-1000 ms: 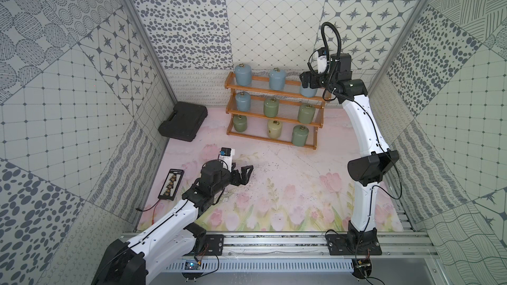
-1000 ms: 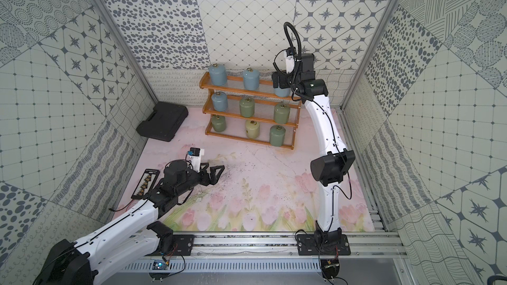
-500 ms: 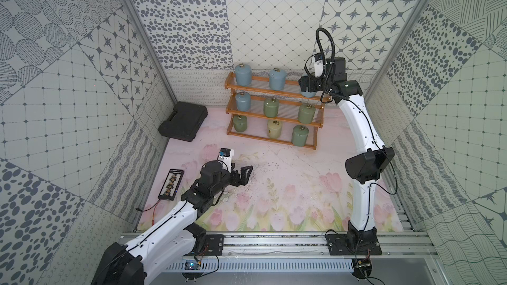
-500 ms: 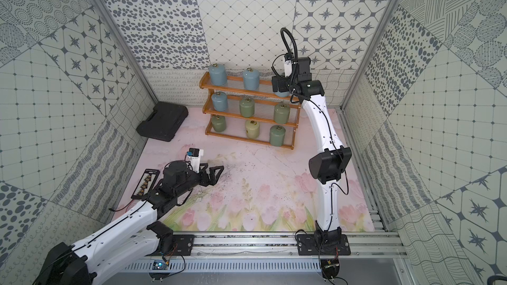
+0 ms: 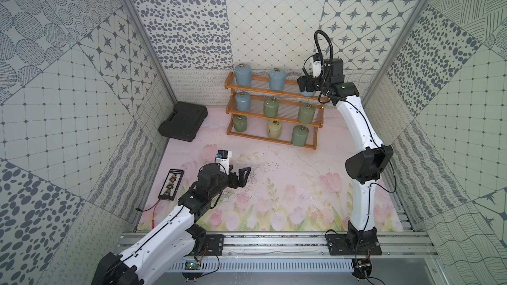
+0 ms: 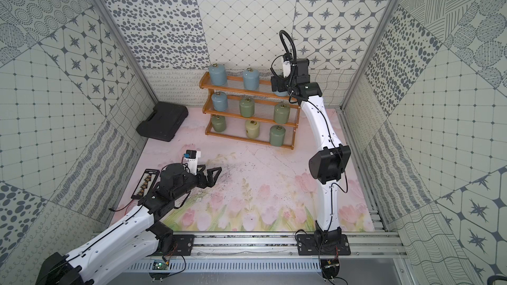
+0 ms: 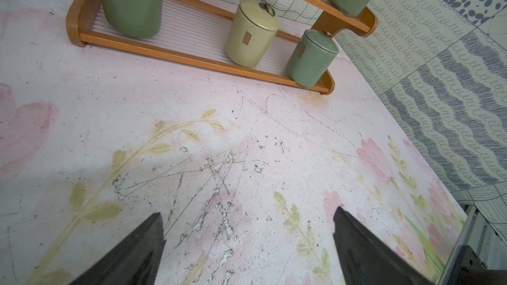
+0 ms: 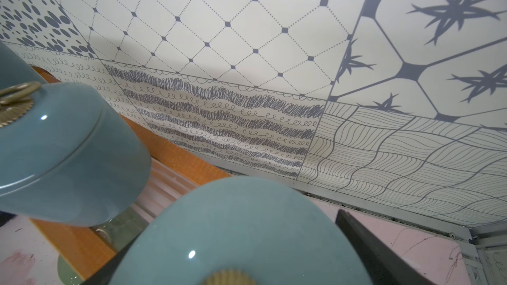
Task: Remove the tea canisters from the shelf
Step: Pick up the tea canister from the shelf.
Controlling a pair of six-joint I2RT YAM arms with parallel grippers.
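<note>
Mat (image 5: 288,165) in frt of shelf (image 5: 258,138) open; black case (image 5: 183,122) blocks far-L corner; wall (image 5: 274,50) tight behind shelf.

Bright, even, soft-shadowed light; the nearest blue canister (image 8: 247,228) looms blurred with small glare spots.

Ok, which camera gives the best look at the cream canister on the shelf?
The left wrist view: the cream canister is close and unblocked, with its ring knob and small label plain. Both top views show it small, on the bottom tier of the shelf. The right wrist view does not show it.
</note>
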